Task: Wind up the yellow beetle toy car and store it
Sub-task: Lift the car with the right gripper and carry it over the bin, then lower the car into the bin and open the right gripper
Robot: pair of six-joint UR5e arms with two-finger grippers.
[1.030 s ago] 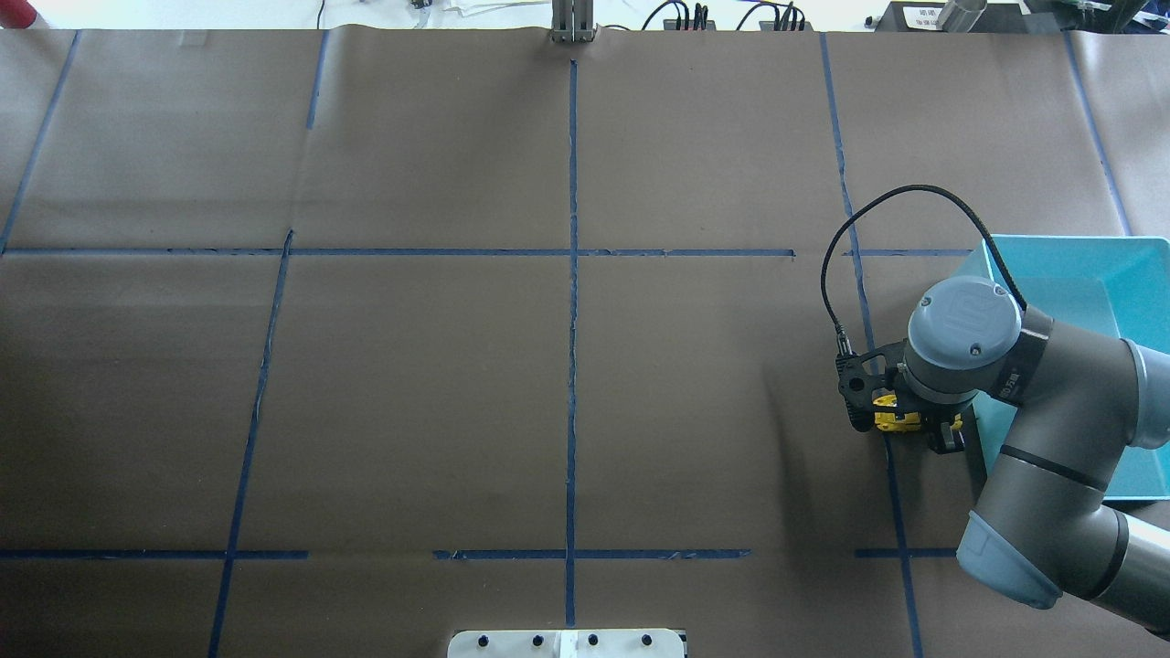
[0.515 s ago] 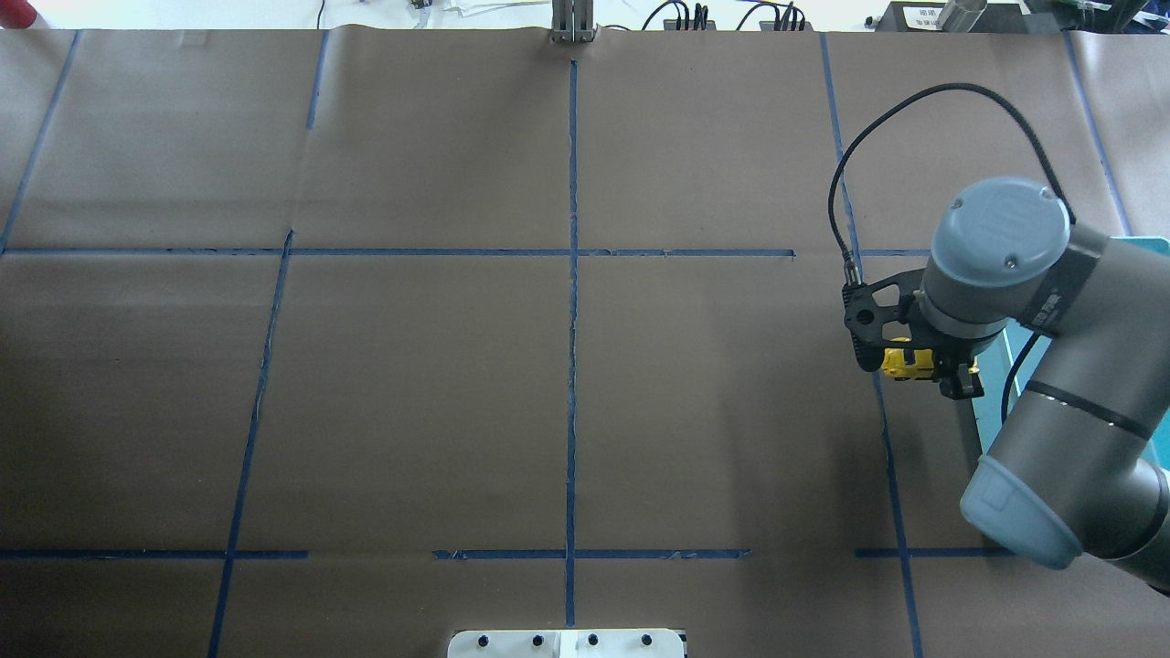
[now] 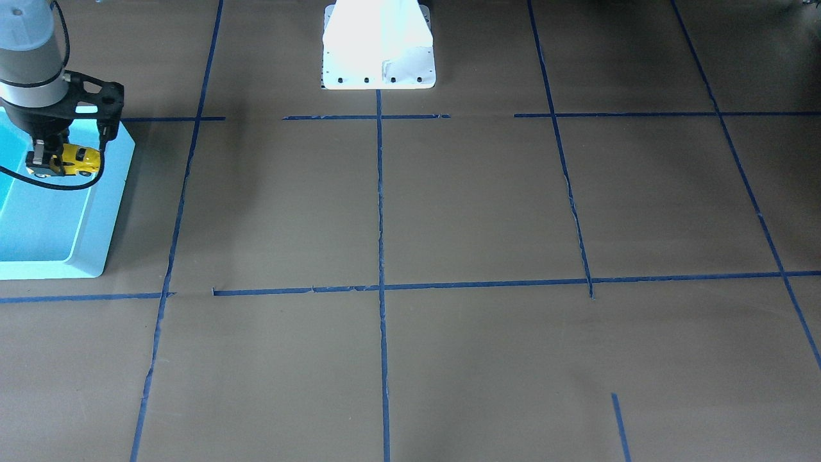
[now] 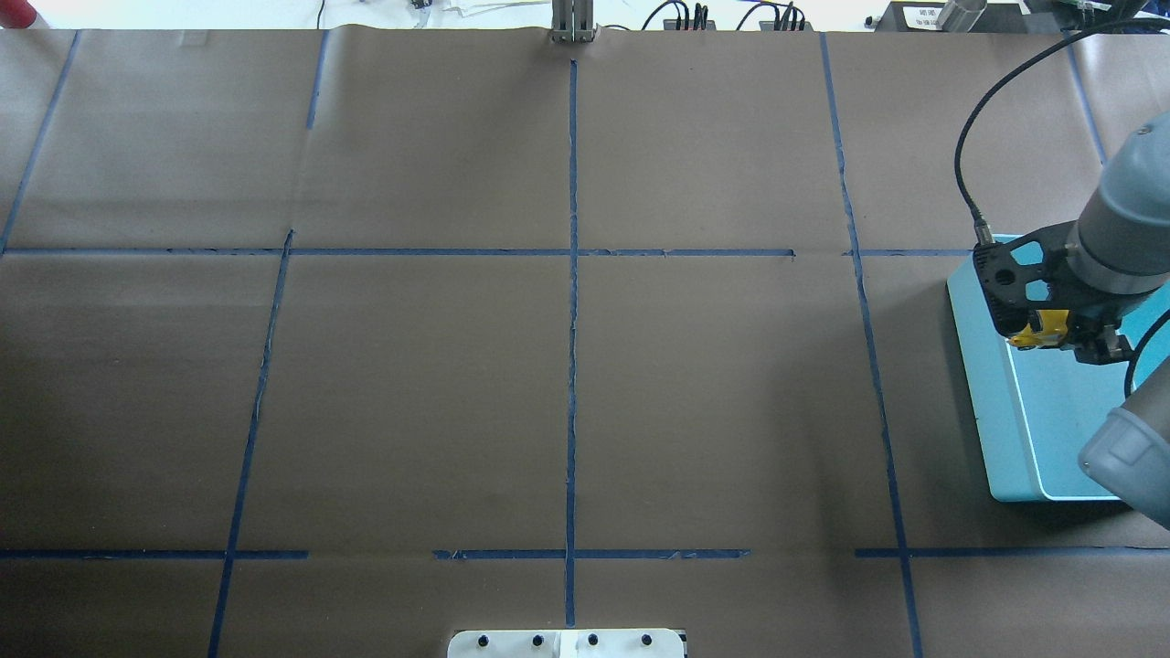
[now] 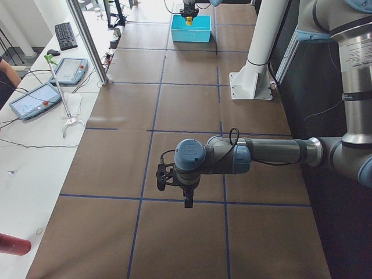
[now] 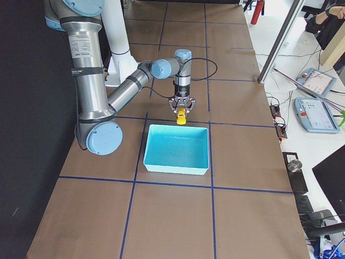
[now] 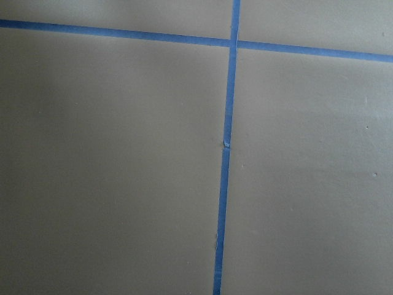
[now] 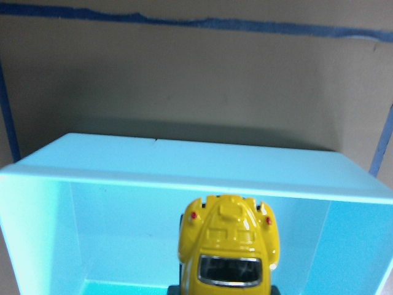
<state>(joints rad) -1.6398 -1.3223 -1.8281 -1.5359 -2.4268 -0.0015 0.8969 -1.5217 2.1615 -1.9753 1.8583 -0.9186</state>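
The yellow beetle toy car (image 4: 1042, 329) hangs in the air, held by my right gripper (image 4: 1053, 336), which is shut on it. It is over the inner edge of the turquoise bin (image 4: 996, 402), near the rim on the table's middle side. The front-facing view shows the car (image 3: 76, 160) in the gripper (image 3: 59, 163) above the bin (image 3: 102, 212). In the right wrist view the car (image 8: 228, 246) points toward the bin's far wall (image 8: 184, 175). My left gripper (image 5: 185, 195) shows only in the exterior left view, hovering above bare table; I cannot tell whether it is open.
The white robot base plate (image 4: 567, 642) is at the near table edge. Blue tape lines (image 4: 572, 320) cross the brown table cover. A metal post (image 4: 573, 27) stands at the far edge. Tablets (image 6: 315, 110) lie on a side table.
My right arm has carried the car up and to the right, from the table beside the bin to above the bin's inner edge. The car has stayed in the grip.
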